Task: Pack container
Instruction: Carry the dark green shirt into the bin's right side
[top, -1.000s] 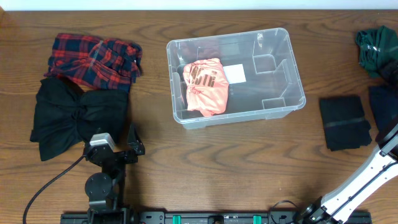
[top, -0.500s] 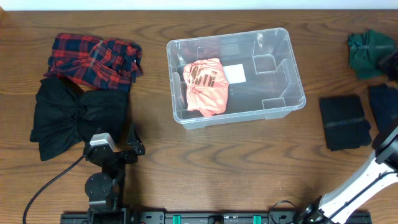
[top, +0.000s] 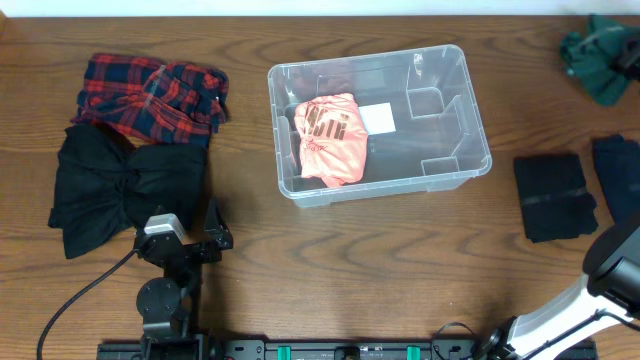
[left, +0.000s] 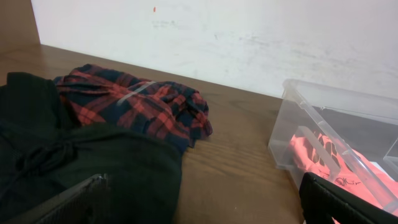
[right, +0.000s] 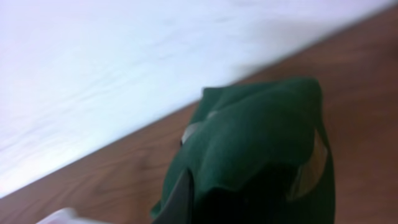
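The clear plastic container (top: 455, 110) stands at the table's middle with a folded pink garment (top: 330, 135) in its left part and a white label (top: 377, 118) on its base; it also shows in the left wrist view (left: 292, 134). My right gripper (top: 625, 55) is shut on a dark green garment (top: 595, 55) and holds it up at the far right corner; the green cloth (right: 261, 143) shows in the lower middle of the right wrist view. My left gripper (top: 185, 240) is open and empty near the front left, its fingers (left: 199, 202) beside the black garment.
A red plaid garment (top: 150, 95) and a black garment (top: 120, 190) lie at the left. A folded black garment (top: 553, 195) and a dark navy one (top: 620, 175) lie at the right. The right arm's white link (top: 580, 300) crosses the front right corner.
My right gripper has lifted the green garment up and toward the table's back right edge. The left arm has not moved.
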